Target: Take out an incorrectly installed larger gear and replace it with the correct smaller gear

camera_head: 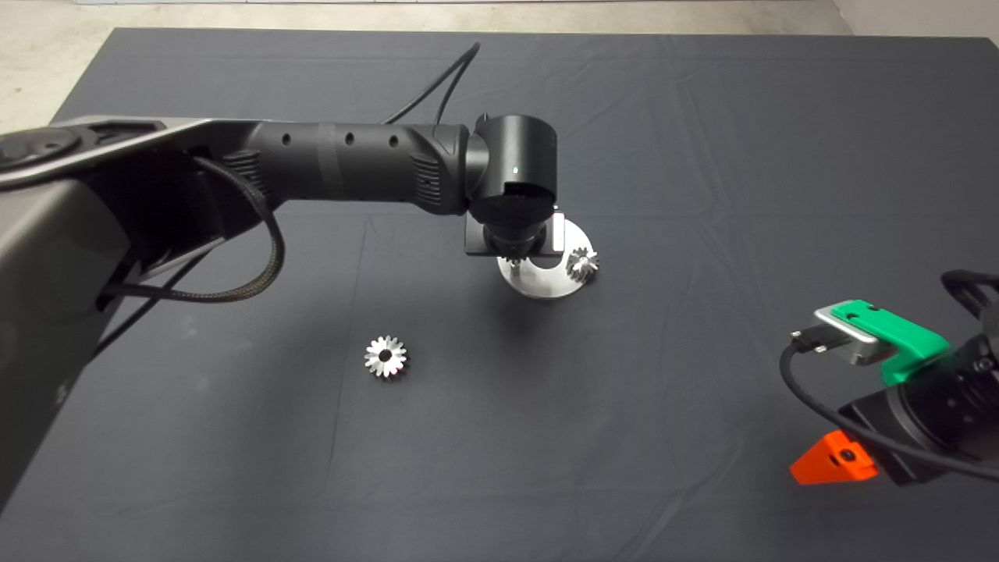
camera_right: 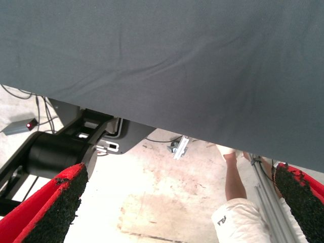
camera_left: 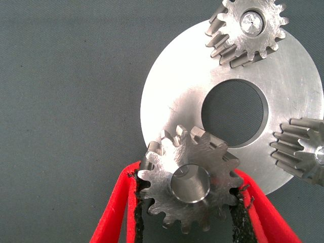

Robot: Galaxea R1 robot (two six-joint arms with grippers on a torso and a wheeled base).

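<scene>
The larger gear [camera_head: 385,356], with long spiky teeth, lies flat on the mat, left of and nearer than the round silver plate [camera_head: 546,286]. My left gripper [camera_left: 188,174] hovers at that plate's [camera_left: 172,101] rim, shut on the smaller gear [camera_left: 190,185]. The red fingers [camera_left: 114,212] press that gear's teeth from both sides. In the head view the left wrist [camera_head: 511,195] hides the held gear. Two small gears [camera_left: 250,28] [camera_left: 304,154] stand on the plate; one of them [camera_head: 582,263] shows in the head view. My right gripper [camera_right: 179,172] waits open at the mat's lower right edge [camera_head: 831,460].
The plate has a large round hole [camera_left: 233,111] in its middle. A black cable loops up from my left arm. Beyond the mat's edge, the right wrist view shows the floor, a person's leg [camera_right: 234,177] and a black base [camera_right: 55,152].
</scene>
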